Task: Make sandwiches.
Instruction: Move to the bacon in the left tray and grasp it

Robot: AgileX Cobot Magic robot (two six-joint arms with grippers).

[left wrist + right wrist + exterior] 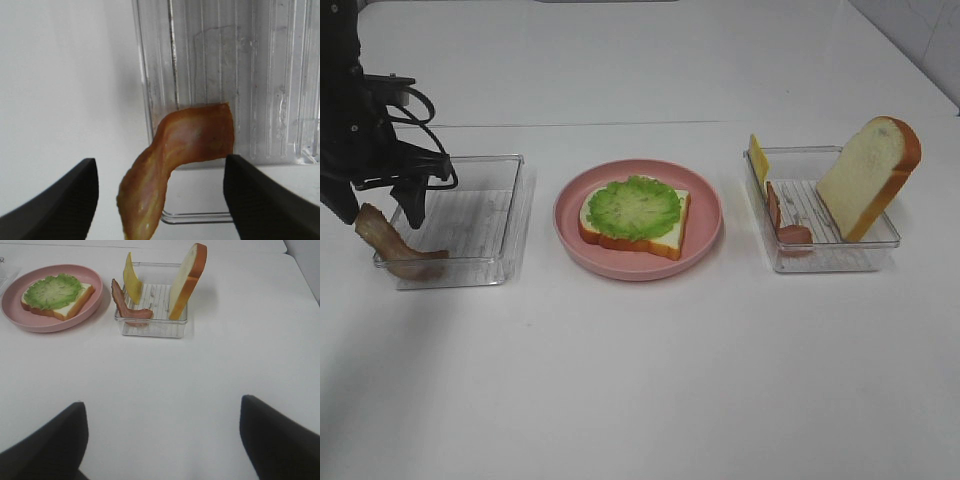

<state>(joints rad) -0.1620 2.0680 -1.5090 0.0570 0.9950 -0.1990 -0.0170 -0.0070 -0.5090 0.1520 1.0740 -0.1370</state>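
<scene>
So, the half-built sandwich point(632, 218), bread slice point(667, 237) plus lettuce point(635, 200), sits on the pink plate point(708, 218). Over the clear tray point(480, 215) at the plate's 9 o'clock the left gripper point(159, 165) is partly open, bacon strip point(192, 140) in the gap; the right gripper point(161, 402) is wide.

Right gripper point(162, 402) fingers spread wide above white table point(210, 365). Toward the table's far edge: clear tray point(152, 329) holding yellow cheese point(132, 282) and upright bread slice point(186, 282), both on edge, with bacon strip point(122, 305) leaning at the plate-side wall. Just beside tray: pink plate point(60, 326) carrying flat bread slice point(76, 302) topped with lettuce point(52, 290).
</scene>
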